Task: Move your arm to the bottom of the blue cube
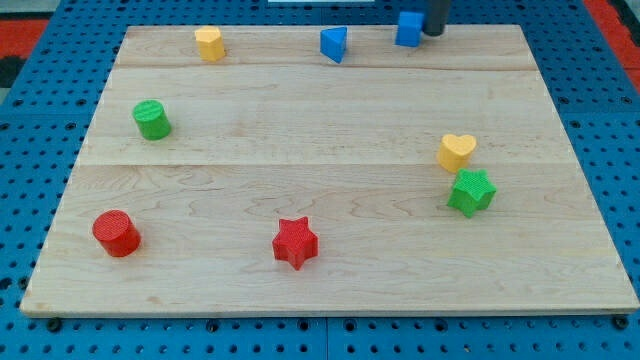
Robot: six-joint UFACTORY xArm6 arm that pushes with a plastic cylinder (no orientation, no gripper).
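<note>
Board (330, 180): pale wood, light grain, made of planks with faint seams running left to right; rounded corners. It rests on a blue perforated surface (40, 60) with a regular grid of small holes; a red patch shows at the upper left corner of the frame and another at the upper right.

Blocks, all matt and solid-coloured:
- blue cube (408, 29), top edge of the board, right of centre; square faces, front face darker than the top.
- blue triangular block (334, 44), top edge, just left of the cube but apart from it.
- yellow block (209, 43), upper left, rounded top; exact shape hard to tell.
- green cylinder (152, 120), left side, upright, ridged top.
- red cylinder (116, 233), lower left, upright.
- red star (295, 242), bottom centre, lying flat.
- yellow heart (456, 152), right side.
- green star (471, 192), just below the heart, very near it; contact cannot be told.

Arm: a dark rod enters at the frame's top; my tip (434, 33) stands on the board at the blue cube's right side, touching or almost touching it. There is no hand or jaw on the rod, so no open or closed state applies.
</note>
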